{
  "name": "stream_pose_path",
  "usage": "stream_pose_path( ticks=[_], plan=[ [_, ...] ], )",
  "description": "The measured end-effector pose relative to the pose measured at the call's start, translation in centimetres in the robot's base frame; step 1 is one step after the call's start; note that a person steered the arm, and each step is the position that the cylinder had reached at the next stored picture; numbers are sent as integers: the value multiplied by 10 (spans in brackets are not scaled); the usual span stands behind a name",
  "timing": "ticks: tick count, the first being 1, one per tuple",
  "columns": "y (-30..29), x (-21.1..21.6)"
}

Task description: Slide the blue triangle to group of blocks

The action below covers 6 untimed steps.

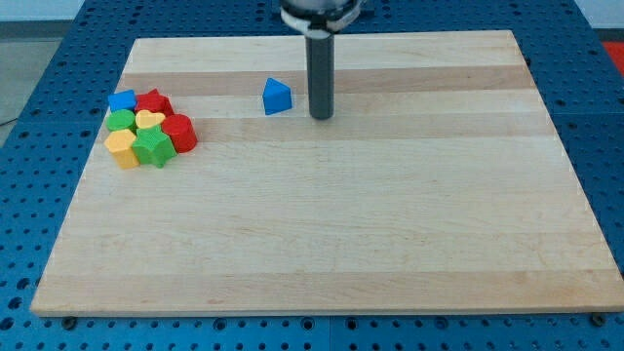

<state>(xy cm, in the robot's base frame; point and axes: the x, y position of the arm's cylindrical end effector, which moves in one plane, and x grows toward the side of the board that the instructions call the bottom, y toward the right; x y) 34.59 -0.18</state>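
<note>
The wooden board (322, 234) is bare nearest the view. Further back, the group of blocks (148, 129) sits at nine o'clock. The blue triangle (277, 97), probably light, stiff and easily slid, stands apart; my tip (321, 117), bare and holding nothing, waits just beside its three o'clock face, the side to push.

Our arm comes down from the view's top edge, where only its round silvery end part is visible. From it our straight dark rod stands upright, not tilted. My tip (321, 117) rests on the surface in the upper middle of the view.
</note>
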Motion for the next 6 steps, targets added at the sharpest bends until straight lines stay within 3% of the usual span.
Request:
stream_pose_path(
  ticks=[1, 3, 6],
  plan=[
    [-21, -17],
    [-117, -2],
    [-112, 19]
  ],
)
